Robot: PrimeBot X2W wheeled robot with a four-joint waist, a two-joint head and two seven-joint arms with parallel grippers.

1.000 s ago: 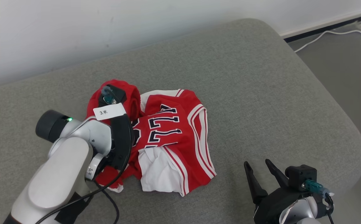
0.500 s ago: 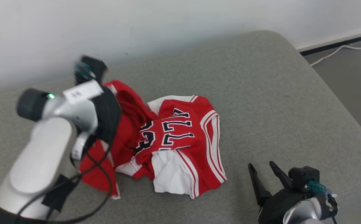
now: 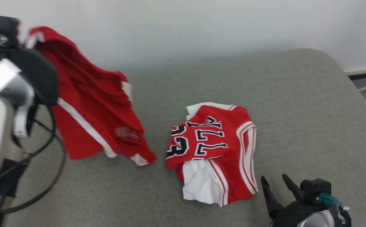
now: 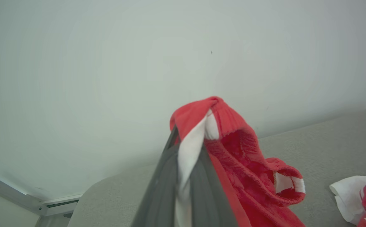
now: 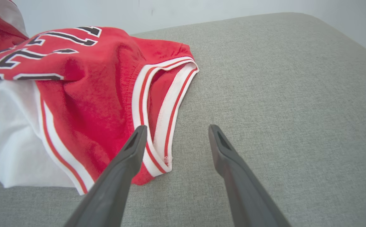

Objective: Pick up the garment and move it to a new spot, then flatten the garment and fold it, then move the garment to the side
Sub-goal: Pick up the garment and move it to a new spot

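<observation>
Head view: a second ago the red shorts (image 3: 91, 110) lay bunched against the numbered jersey (image 3: 214, 148) in one heap. Now the left arm (image 3: 0, 126) has hoisted them clear. They hang up and to the left of the jersey with open grey cushion (image 3: 296, 110) between the two, and the jersey looks undisturbed. The camera has also swung, so the jersey's shift across the picture is not its own. In my judgement the pick-up is done and the carry to a new spot is under way. Whether the shorts' lowest hem is off the cushion I cannot tell. The right end effector (image 3: 272, 177) waits just right of the jersey's lower corner, its fingers spread.

Left wrist view: the left end effector (image 4: 187, 151) is clamped tight on the shorts' waistband, red and white cloth bulging above the fingertips and the rest draping away toward the jersey.

Right wrist view: the right end effector's fingers stand wide apart and hold nothing. One fingertip overlaps the jersey's striped armhole; actual contact is unclear.
</observation>
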